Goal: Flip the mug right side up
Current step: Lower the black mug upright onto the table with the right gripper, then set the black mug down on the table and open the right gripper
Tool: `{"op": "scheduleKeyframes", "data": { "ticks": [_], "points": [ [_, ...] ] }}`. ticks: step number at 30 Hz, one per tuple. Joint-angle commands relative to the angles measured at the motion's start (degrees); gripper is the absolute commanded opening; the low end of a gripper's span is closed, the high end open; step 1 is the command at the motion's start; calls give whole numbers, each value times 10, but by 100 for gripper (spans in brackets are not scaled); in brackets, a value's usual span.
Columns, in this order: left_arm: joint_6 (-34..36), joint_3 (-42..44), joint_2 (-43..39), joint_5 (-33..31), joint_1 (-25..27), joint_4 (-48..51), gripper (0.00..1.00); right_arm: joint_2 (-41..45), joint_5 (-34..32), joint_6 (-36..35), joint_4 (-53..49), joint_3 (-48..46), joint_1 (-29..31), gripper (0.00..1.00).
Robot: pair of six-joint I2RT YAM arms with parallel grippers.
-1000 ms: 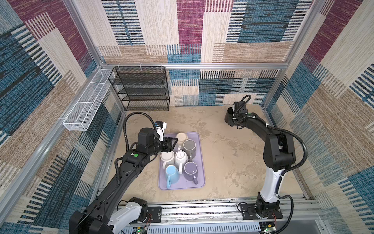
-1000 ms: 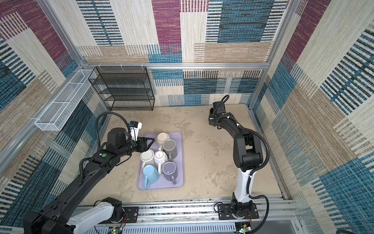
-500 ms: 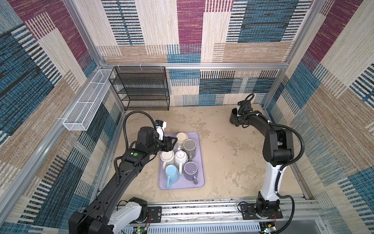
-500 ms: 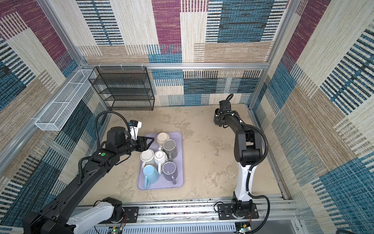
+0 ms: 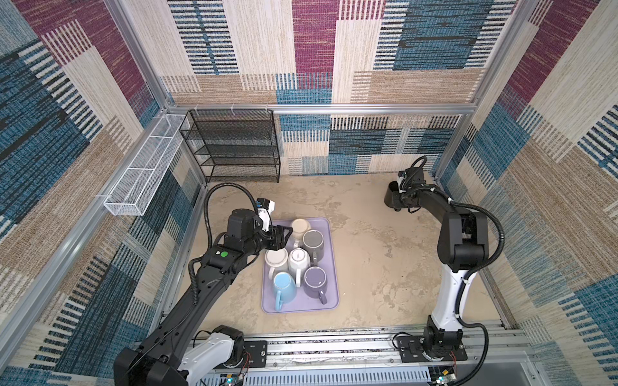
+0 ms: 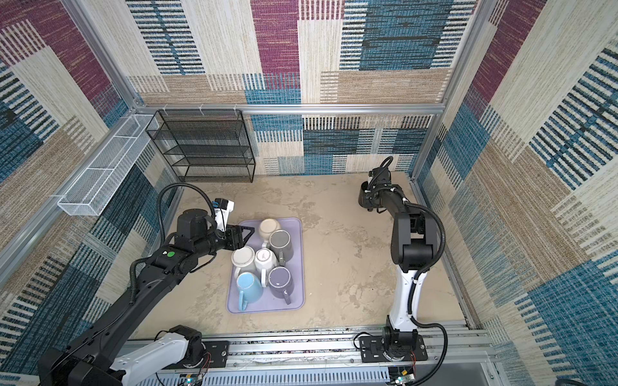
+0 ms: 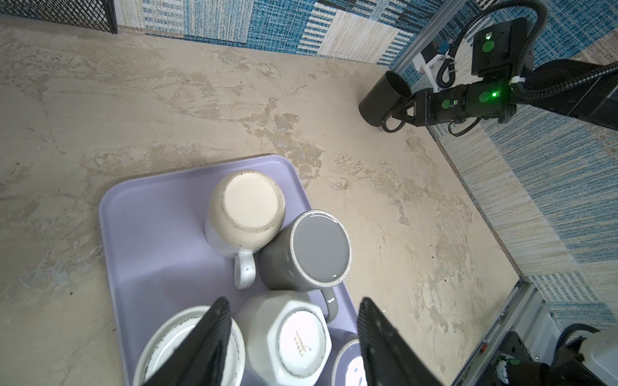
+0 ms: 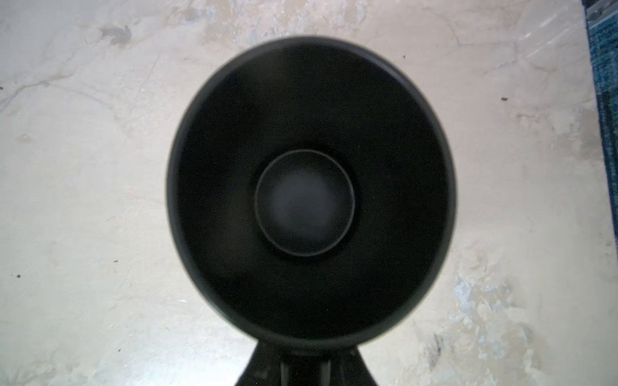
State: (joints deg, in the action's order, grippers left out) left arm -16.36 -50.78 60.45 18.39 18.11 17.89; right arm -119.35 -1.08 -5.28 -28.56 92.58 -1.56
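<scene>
A black mug is near the back right corner, mouth up and slightly tilted. Its base is at or just above the tabletop. My right gripper is shut on its handle side. The right wrist view looks straight down into the black mug, with my right gripper dark below the rim. My left gripper hangs open over the lavender tray, above a white faceted mug, holding nothing.
Several mugs stand base up on the tray: cream, grey, white, blue, purple. A black wire shelf stands at the back left. A white mesh basket hangs on the left wall.
The right arm has swung a little toward the back right corner with the black mug in its grip. The left gripper has hardly moved over the tray.
</scene>
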Motion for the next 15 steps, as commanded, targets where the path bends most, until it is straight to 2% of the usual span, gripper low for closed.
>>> {"op": "scheduleKeyframes", "data": {
  "ticks": [1,15],
  "points": [
    [14,-4,2,2,-1,0,62,8,-11,-17,31,-4,-5,0],
    [20,-6,-4,2,-1,8,64,-4,-12,-52,54,4,-43,0]
  ]
}}
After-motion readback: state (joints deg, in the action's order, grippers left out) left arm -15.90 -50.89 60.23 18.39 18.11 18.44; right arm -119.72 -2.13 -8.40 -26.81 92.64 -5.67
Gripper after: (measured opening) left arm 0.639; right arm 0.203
